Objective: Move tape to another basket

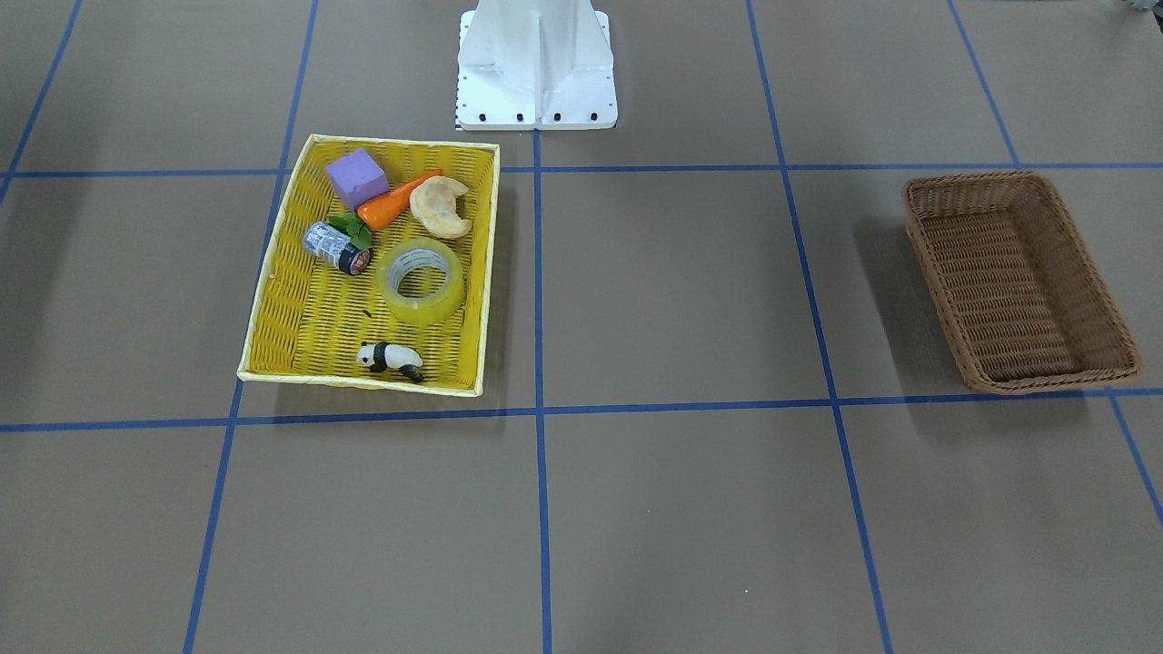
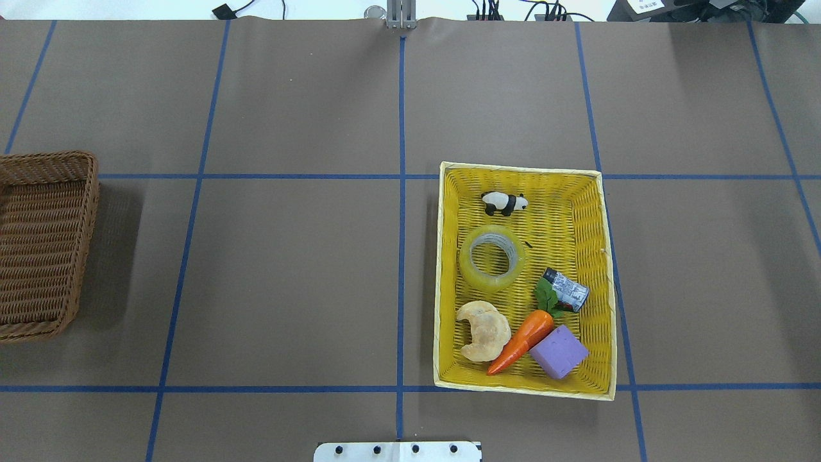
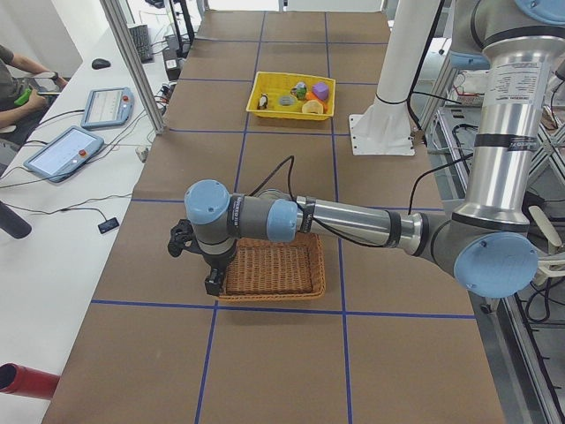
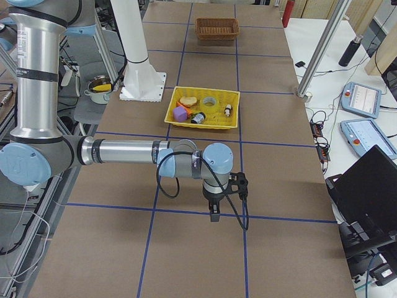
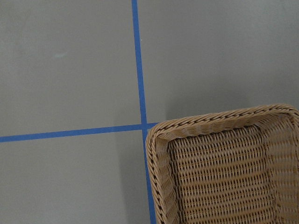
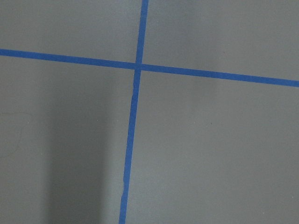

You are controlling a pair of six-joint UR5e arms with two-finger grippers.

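The tape point(image 1: 421, 281) is a yellowish translucent roll lying flat in the middle of the yellow woven basket point(image 1: 273, 300); it also shows in the overhead view point(image 2: 492, 258). The brown wicker basket point(image 1: 1018, 282) stands empty at the robot's left end of the table point(image 2: 38, 244). My left gripper point(image 3: 213, 284) hangs over that basket's outer corner, seen only in the exterior left view; I cannot tell if it is open or shut. My right gripper point(image 4: 214, 214) hangs over bare table, well short of the yellow basket point(image 4: 201, 105); I cannot tell its state. Neither wrist view shows fingers.
In the yellow basket with the tape lie a purple block point(image 1: 356, 177), a toy carrot point(image 1: 392, 202), a croissant point(image 1: 441, 206), a small silver-blue cylinder point(image 1: 333, 247) and a panda figure point(image 1: 391, 357). The white robot base point(image 1: 536, 68) stands behind it. Blue tape lines grid the table.
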